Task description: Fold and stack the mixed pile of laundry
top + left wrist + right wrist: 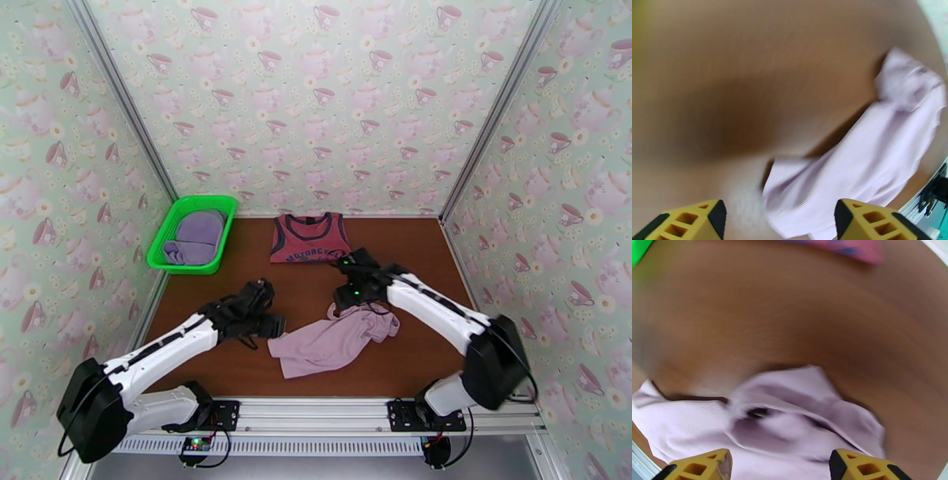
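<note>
Crumpled pink shirt [336, 341] on near bench [237, 268]; left pincer [275, 324] and right pincer [338, 309] just beside it, both apart.

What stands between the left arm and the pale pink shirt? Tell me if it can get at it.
Probably yes. The left gripper hangs, jaws apart, just beside the pale pink shirt at its left edge, with bare table between them. The right gripper is over the shirt's other end.

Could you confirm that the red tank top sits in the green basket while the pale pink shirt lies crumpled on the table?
Not quite: the top view shows the red tank top lying on the table beside the green basket, which holds a lavender garment. The rest holds.
</note>
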Controlling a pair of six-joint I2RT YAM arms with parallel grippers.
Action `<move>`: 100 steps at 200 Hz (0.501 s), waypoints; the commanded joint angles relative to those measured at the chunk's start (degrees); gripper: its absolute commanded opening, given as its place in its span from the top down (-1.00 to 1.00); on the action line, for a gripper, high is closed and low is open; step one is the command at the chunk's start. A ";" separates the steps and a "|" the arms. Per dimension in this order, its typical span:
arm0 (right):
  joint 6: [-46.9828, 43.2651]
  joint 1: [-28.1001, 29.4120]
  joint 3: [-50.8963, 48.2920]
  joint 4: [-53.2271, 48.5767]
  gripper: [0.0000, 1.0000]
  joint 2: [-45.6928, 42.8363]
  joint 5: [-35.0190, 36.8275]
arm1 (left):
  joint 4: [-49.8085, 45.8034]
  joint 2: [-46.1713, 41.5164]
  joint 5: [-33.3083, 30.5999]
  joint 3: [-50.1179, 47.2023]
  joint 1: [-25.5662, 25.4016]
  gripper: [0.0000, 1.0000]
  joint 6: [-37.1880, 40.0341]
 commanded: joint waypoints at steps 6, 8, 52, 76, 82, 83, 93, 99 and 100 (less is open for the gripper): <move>-0.91 2.74 4.29 -1.27 -0.36 5.16 0.30 | 7.83 -1.53 4.46 -3.51 0.57 -0.50 -8.06; -0.85 2.86 4.27 -1.18 -0.36 5.47 0.43 | 8.15 -1.31 4.47 -3.65 0.62 -0.50 -8.07; 1.93 4.11 2.86 -0.92 -0.27 8.24 0.61 | 13.88 5.33 6.82 -3.65 0.66 -0.29 -7.32; 3.70 4.33 1.37 0.34 -0.17 8.53 -1.09 | 15.71 7.70 8.30 -3.66 0.56 -0.03 -7.50; 4.14 4.38 1.12 0.69 -0.14 8.73 -1.41 | 15.96 7.95 8.52 -3.88 0.55 0.03 -7.64; 4.22 4.36 1.06 0.77 -0.14 8.76 -1.48 | 16.00 7.94 8.52 -3.94 0.52 0.04 -7.68; 4.93 4.36 0.65 1.38 -0.11 9.20 -2.00 | 16.31 8.02 8.75 -4.24 0.42 0.16 -7.87; 5.49 4.40 0.45 1.71 -0.09 9.58 -2.37 | 16.44 7.95 8.85 -4.34 0.44 0.22 -7.98; 5.55 4.41 0.47 1.76 -0.09 9.63 -2.40 | 16.42 7.94 8.86 -4.43 0.42 0.23 -7.98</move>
